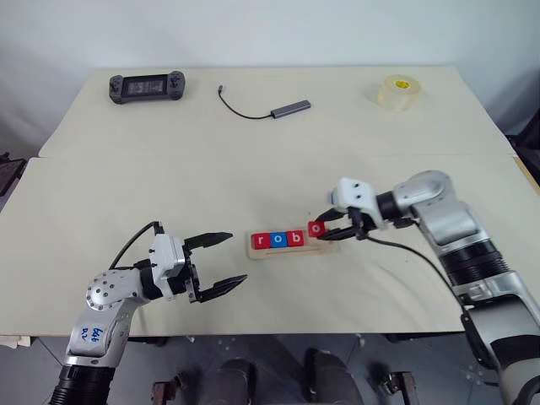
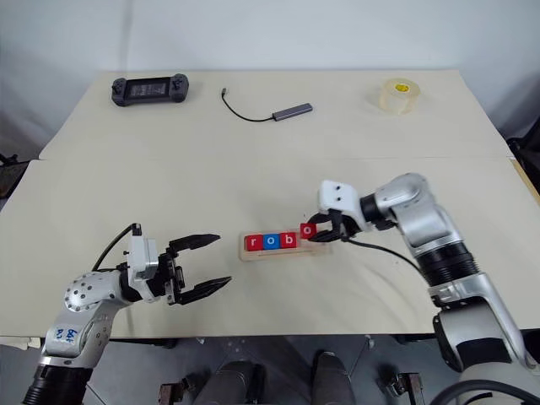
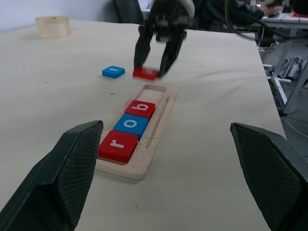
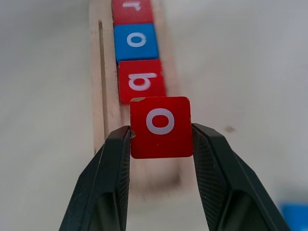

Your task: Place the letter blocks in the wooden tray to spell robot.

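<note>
Red o tile (image 4: 160, 126) between right hand (image 4: 161, 144) fingers

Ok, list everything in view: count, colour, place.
wooden tray: one, pale wood, table centre.
letter blocks in tray: three, red r, blue o, red b.
red o block: one, held above the tray's empty end.
blue t block: one, on the table beside the tray.
controller: one, black, far left.
cable adapter: one, grey, far centre.
tape roll: one, clear yellowish, far right.
left pincer: black, open, empty.
right pincer: black, gripping the o.
</note>
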{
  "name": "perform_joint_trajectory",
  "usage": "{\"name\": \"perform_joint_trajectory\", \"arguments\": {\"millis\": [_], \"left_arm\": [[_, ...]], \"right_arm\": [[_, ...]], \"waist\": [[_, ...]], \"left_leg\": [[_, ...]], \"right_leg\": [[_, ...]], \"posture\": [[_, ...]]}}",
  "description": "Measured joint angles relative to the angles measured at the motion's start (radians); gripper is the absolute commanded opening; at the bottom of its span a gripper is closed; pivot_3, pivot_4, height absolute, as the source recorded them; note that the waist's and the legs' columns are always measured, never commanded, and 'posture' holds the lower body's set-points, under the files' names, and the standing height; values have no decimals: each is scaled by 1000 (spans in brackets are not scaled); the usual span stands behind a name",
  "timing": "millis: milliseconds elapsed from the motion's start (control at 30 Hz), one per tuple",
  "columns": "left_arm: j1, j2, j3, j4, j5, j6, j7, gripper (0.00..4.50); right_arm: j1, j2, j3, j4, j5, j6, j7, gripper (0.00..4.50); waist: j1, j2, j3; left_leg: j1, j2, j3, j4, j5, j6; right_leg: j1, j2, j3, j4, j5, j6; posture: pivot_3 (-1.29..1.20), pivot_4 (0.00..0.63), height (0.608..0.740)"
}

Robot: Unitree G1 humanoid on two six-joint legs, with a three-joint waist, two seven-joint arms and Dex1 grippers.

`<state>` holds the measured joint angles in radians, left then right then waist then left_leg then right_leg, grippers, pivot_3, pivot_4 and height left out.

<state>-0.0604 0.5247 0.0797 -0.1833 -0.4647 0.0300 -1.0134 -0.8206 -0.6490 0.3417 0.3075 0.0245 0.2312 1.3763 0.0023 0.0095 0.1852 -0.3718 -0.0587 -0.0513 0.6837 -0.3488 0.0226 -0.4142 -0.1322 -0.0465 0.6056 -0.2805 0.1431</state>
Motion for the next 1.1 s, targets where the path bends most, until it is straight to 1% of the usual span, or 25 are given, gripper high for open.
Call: {"name": "perform_joint_trajectory", "arguments": {"millis": [200, 267, 333, 433, 467, 567, 600, 633, 733, 767, 933, 967, 1100], "left_arm": [[12, 1, 0, -2, 0, 0, 17, 4500], [15, 1, 0, -4, 0, 0, 19, 4500], [19, 1, 0, -6, 0, -2, 24, 4500], [20, 1, 0, -6, 0, -8, 31, 4500], [20, 1, 0, -6, 0, -10, 34, 4500], [20, 1, 0, -6, 0, -13, 39, 4500], [20, 1, 0, -6, 0, -17, 39, 4500], [20, 1, 0, -6, 0, -18, 39, 4500], [20, 1, 0, -5, 1, -21, 40, 4500], [20, 1, 0, -5, 1, -22, 42, 4500], [24, 1, 0, -5, 1, -27, 52, 4500], [27, 1, 0, -5, 1, -27, 53, 4500], [28, 1, 0, -6, 1, -27, 55, 4500]], "right_arm": [[0, 11, 6, 9, -21, -14, -8, 1455], [0, 18, 6, 8, -22, -11, -8, 2177], [0, 19, 6, 6, -20, 6, -5, 2728], [0, 24, 4, -12, -10, 34, -4, 3737], [0, 24, 2, -21, -5, 36, -5, 3995], [0, 17, -20, -31, 12, 47, -5, 3995], [0, 5, -32, -31, 15, 52, -5, 3604], [0, -8, -38, -31, 15, 53, -5, 3350], [3, -51, -48, -30, 14, 54, -5, 2323], [6, -54, -52, -28, 14, 53, -6, 1898], [32, -56, -51, 9, -9, 43, -26, 170], [34, -56, -50, 12, -14, 35, -29, 44], [35, -44, -45, 12, -21, 29, -38, 44]], "waist": [[-5, 0, 0], [-6, 0, 0], [-6, 0, 0], [-5, 0, 0], [-5, 0, 0], [-4, 0, 0], [-1, 0, 0], [-1, 0, 0], [-4, 0, 0], [-4, 0, 0], [-6, 0, 0], [-6, 0, 0], [-5, 0, 0]], "left_leg": [[0, 1, 0, 0, 0, 0], [0, 1, 0, 0, 0, 0], [0, 1, 0, 0, 0, 0], [0, 1, 0, 0, 0, 0], [0, 1, 0, 0, 0, 0], [0, 0, 0, 0, 0, 0], [0, 0, 0, 0, 0, 0], [0, 0, 0, 0, 0, 0], [0, 0, 0, 0, 0, 0], [0, 0, 0, 0, 0, 0], [1, 1, 1, 0, 0, 0], [1, 1, 1, 0, 0, 0], [1, 1, 1, 0, 0, 0]], "right_leg": [[0, 1, 0, 0, 0, 0], [0, 1, 0, 0, 0, 0], [0, 1, 0, 0, 0, 0], [0, 1, 0, 0, 0, 0], [0, 1, 0, 0, 0, 0], [0, 0, 0, 0, 0, 0], [0, 0, 0, 0, 0, 0], [0, 0, 0, 0, 0, 0], [0, 0, 0, 0, 0, 0], [0, 1, 0, 0, 0, 0], [0, 1, 0, 0, 0, 0], [0, 1, 0, 0, 0, 0], [0, 1, 0, 0, 0, 0]], "posture": [[0, 150, 740], [0, 150, 740], [0, 150, 740], [0, 150, 740], [0, 150, 740], [0, 150, 740], [0, 150, 740], [0, 150, 740], [0, 150, 740], [0, 150, 740], [0, 150, 740], [0, 150, 740], [0, 150, 740]]}}
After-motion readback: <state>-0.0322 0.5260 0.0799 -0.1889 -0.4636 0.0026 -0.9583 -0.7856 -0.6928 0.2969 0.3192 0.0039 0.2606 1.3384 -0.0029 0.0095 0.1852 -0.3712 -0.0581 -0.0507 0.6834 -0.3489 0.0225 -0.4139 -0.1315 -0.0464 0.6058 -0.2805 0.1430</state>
